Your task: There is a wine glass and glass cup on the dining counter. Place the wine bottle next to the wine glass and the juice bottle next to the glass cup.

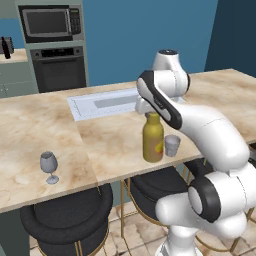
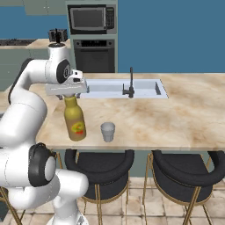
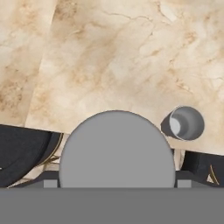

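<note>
The juice bottle (image 2: 74, 123) is above the bench (image 2: 176, 114), left of centre, just beside the glass cup (image 2: 107, 131). The fingers (image 2: 66, 93) are at its top; their grip I cannot tell. The juice step is seeming nearly finished; next, lowering the juice bottle onto the bench beside the glass cup.

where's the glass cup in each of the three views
Left base view: the glass cup stands right of centre, just right of the juice bottle.
Right base view: centre, again right of the bottle.
Hand view: right of middle, seen from above.
Shared landmark: the juice bottle.
</note>
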Controlling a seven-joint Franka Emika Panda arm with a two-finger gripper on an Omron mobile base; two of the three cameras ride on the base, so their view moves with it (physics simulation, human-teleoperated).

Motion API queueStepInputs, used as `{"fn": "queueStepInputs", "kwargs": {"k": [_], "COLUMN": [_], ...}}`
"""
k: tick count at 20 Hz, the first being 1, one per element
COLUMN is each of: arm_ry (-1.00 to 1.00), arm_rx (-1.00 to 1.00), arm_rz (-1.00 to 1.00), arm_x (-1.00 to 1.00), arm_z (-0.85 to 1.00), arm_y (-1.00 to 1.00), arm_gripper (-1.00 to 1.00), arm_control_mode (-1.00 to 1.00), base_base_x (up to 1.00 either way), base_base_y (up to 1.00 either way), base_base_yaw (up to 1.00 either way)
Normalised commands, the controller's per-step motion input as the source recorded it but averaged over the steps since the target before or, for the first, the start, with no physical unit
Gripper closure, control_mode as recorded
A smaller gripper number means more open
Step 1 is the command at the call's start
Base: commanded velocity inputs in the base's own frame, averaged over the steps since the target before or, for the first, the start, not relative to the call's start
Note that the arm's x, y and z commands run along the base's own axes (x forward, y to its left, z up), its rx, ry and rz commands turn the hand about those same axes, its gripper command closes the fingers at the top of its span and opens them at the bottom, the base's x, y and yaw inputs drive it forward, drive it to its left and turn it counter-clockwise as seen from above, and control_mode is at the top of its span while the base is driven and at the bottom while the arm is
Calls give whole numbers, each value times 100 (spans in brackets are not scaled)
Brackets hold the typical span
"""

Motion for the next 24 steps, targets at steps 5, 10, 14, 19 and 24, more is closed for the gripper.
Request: {"fn": "queueStepInputs", "kwargs": {"k": [5,10,14,19,24], "arm_ry": [-2,-5,-8,-6,-2], "arm_rx": [0,0,0,0,0], "arm_rz": [0,0,0,0,0], "arm_x": [29,13,13,10,20], "arm_z": [-11,-19,-14,-13,-12], "arm_y": [-5,-11,-14,-15,-4], "arm_gripper": [100,100,100,100,100], "arm_control_mode": [-100,-100,-100,-100,-100], "base_base_x": [0,0,0,0,0], "base_base_y": [0,0,0,0,0], "base_base_yaw": [0,0,0,0,0]}}
